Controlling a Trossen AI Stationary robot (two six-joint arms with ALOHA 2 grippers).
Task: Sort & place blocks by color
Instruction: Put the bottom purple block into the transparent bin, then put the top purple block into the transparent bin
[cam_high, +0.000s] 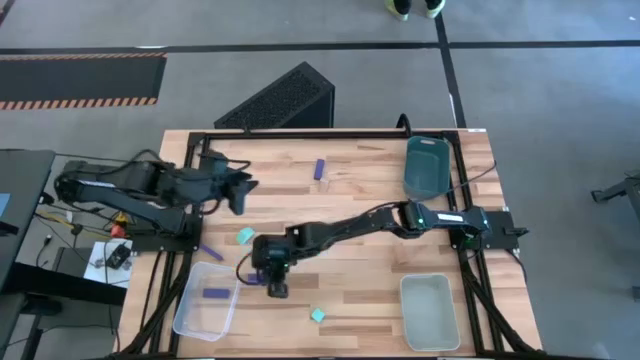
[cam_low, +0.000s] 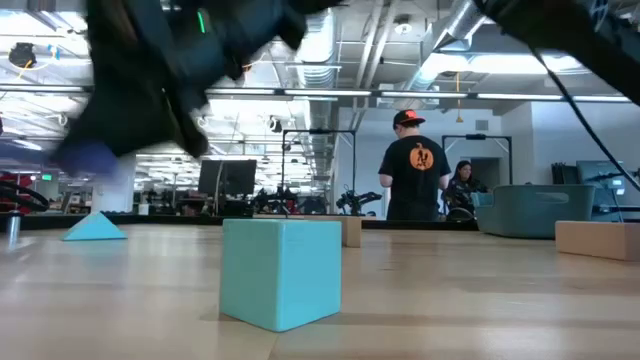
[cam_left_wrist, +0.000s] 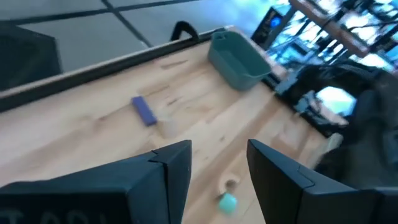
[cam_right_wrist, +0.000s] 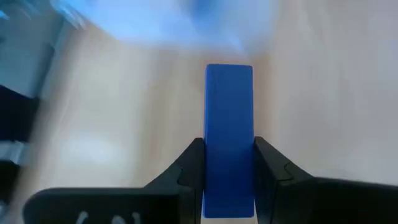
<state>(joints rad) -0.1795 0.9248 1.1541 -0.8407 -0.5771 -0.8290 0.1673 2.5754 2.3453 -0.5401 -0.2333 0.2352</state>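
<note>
Between the right claw's (cam_right_wrist: 229, 180) fingers, clenched: blue bar (cam_right_wrist: 229, 137), lifted just at three o'clock of the clear bin (cam_high: 205, 300). Carry step, I judge; next, release into that bin. Left claw (cam_left_wrist: 219, 165) released, moving.

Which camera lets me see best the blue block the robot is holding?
The right wrist view: the blue block fills the middle, pinched between the right gripper fingers. In the high view the arm mostly hides it. The low view shows only a dark blur there, and the left wrist view doesn't show it.
</note>
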